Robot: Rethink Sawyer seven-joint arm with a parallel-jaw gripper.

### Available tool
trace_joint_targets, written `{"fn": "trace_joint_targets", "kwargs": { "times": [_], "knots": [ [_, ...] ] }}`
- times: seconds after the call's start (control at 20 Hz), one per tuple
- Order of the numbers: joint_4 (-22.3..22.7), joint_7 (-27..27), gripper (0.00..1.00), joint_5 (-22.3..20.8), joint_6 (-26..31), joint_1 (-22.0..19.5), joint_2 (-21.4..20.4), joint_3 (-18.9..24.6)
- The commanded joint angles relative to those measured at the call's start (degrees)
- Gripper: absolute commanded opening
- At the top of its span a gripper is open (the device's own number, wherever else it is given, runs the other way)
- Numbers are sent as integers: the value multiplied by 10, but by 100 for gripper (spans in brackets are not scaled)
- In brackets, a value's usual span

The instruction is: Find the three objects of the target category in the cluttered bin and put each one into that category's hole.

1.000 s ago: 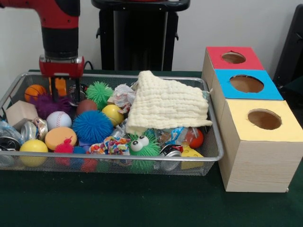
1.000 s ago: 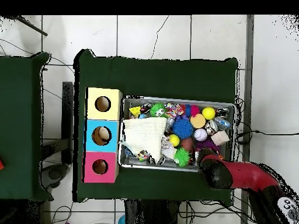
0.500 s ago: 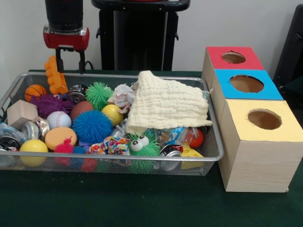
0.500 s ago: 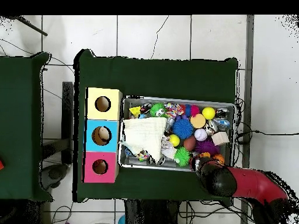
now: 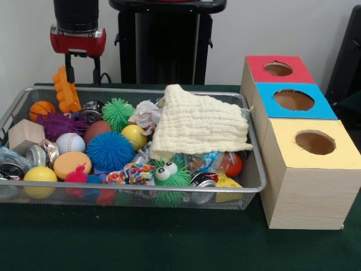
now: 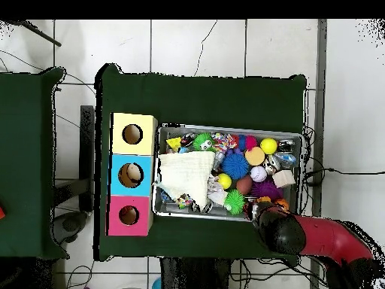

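1. The green table [image 5: 141, 243] carries everything: a wire bin on the left in the front view, and a row of three boxes on the right.
2. The wire bin [image 5: 248, 189] is crowded with balls, spiky toys, cans and a wooden block; a cream cloth [image 5: 197, 124] lies over its right part and hides whatever sits beneath.
3. The boxes run from far to near: red box [image 5: 279, 69], blue box [image 5: 294, 100], yellow box [image 5: 315, 144], each with a round hole on top. Which hole suits the toy cannot be told from the pictures.
4. The arm [image 6: 331, 239] comes in over the bin's far left corner, and the claw [image 5: 82, 68] hangs above the rim.
5. The orange toy [image 5: 65, 90], a knobbly plastic piece, stands at the claw's left finger, its lower end down in the pile; the claw is open, not closed on it.
6. Judgement: this is a step before the grasp of an item. The next move calls for lining the open claw up over a toy and grasping it. The grip looks off-centre, so the toy may swing or slip.
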Motion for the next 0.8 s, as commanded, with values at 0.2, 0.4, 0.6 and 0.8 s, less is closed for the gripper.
{"fn": "trace_joint_targets", "kwargs": {
  "times": [0.2, 0.4, 0.6, 0.8],
  "knots": [
    [28, 14, 100, 7, 14, 28, 5, 26],
    [29, 39, 100, -9, -21, 45, 23, 7],
    [28, 67, 100, -26, -64, 66, 46, -18],
    [29, 88, 100, -36, -105, 92, 64, -48]
  ]
}}
